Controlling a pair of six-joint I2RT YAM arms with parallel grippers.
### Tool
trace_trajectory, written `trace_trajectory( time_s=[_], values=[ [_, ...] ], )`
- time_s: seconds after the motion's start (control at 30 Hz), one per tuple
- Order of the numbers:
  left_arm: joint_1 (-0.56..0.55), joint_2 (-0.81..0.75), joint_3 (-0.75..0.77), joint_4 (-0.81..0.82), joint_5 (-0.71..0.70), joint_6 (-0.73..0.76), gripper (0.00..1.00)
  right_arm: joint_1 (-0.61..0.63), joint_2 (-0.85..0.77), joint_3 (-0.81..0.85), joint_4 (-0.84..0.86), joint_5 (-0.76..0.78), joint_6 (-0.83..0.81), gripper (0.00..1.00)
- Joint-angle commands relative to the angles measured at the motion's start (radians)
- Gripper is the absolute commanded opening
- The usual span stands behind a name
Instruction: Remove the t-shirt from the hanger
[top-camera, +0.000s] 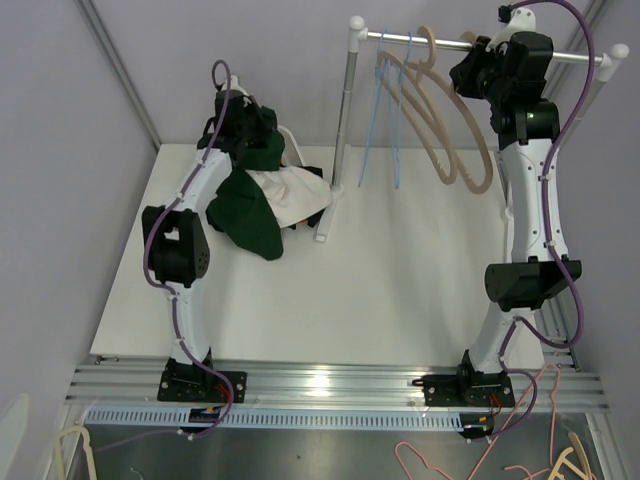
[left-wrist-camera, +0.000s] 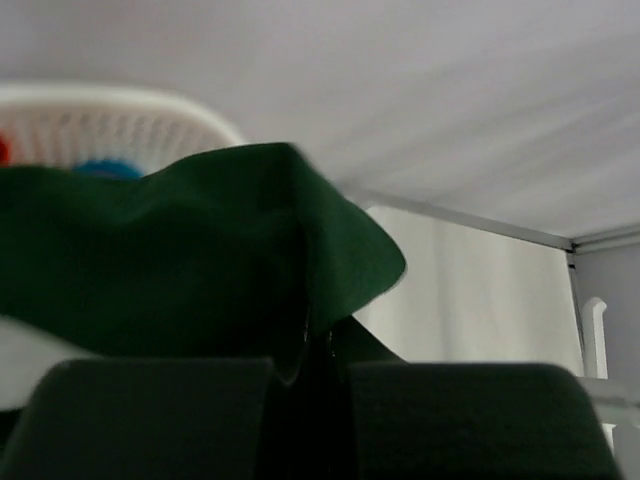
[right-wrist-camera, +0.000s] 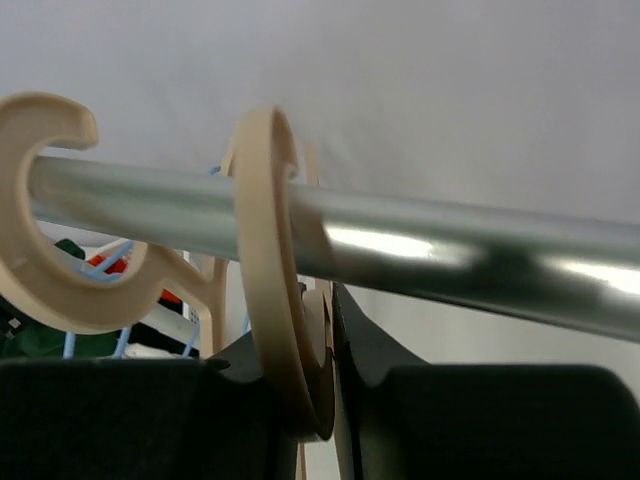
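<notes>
Left arm (top-camera: 195, 195): my links are smooth white shells, rounded, with chunky black joint housings between them.
Right arm (top-camera: 530, 200): the same build, white shells and black joints.
Cables: a purple cable (top-camera: 149, 250) runs along my left arm, tied to the shell. A second purple cable (top-camera: 579, 310) follows my right arm.
Bases: a black block (top-camera: 200, 382) ends my left arm, and a matching one (top-camera: 470, 388) ends my right.
Left hand (left-wrist-camera: 315, 400): its fingers (left-wrist-camera: 160, 420) are broad, dark and matte.
Right hand (right-wrist-camera: 320, 400): it has black fingers (right-wrist-camera: 480, 420) with rounded inner edges.
</notes>
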Motion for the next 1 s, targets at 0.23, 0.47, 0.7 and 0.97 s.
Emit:
trace_trajectory(
  time_s=[0.23, 0.47, 0.7, 0.97],
  values=[
    [0.055, 0.12, 0.026, -0.307, -0.056, -0.236, 0.0, -0.005, -0.091, -0.043, -0.052, 0.078, -0.027, 0.25],
    [0.062, 0.278, 0.179, -0.51, 0.013, -0.218, 0.01, -0.011, -0.183, -0.156, -0.017, 0.104, -0.024, 0.4],
    [0.055, 0.243, 0.219, -0.505, 0.105, -0.167, 0.19, -0.035, -0.272, -0.175, -0.018, 0.136, -0.03, 0.85],
    [0.028, -0.004, 0.254, -0.517, 0.05, -0.096, 0.57, -0.063, -0.367, -0.202, -0.058, 0.122, -0.017, 0.92]
  ],
)
